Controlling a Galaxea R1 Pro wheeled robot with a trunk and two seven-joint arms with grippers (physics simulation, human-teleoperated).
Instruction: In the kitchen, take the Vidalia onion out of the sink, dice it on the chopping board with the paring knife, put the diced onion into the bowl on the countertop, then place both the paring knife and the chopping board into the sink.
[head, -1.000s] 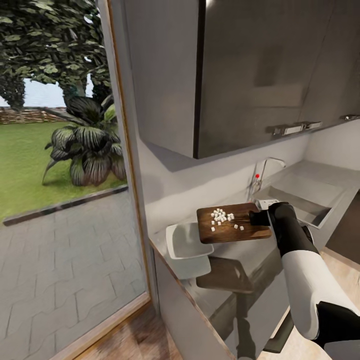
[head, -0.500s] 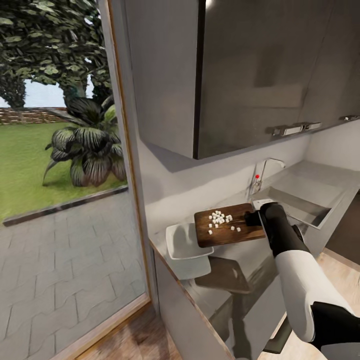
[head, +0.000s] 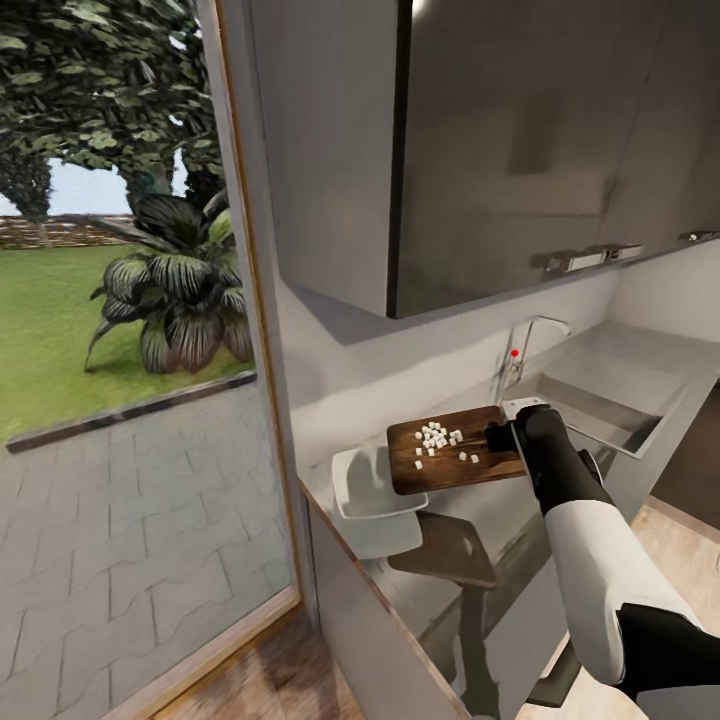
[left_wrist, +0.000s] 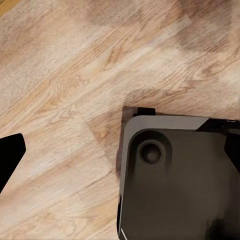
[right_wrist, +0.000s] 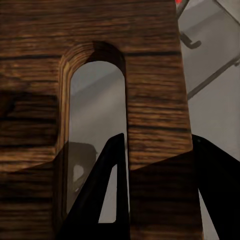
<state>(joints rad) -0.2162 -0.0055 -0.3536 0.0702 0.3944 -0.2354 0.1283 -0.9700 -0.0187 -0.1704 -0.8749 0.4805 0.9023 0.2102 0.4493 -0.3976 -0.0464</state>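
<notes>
Right gripper (head: 507, 437) has its jaws clamped on the handle end of the brown wooden chopping board (head: 450, 452), one dark finger (right_wrist: 107, 195) through the slot hole, the other outside the board's edge. Board is lifted off the grey metal table (head: 470, 520), its far end over the shallow white squarish bowl (head: 372, 482) at the table's window-end corner. Diced onion, a cluster of tiny white cubes (head: 437, 438), sits on the board; bowl's inside looks bare as far as visible. Stainless-steel sink (head: 590, 400) with chrome tap just beyond the gripper. Left jaws: state can't be told; left wrist view shows pale wood plank floor (left_wrist: 75, 75) and a dark part of the robot.
</notes>
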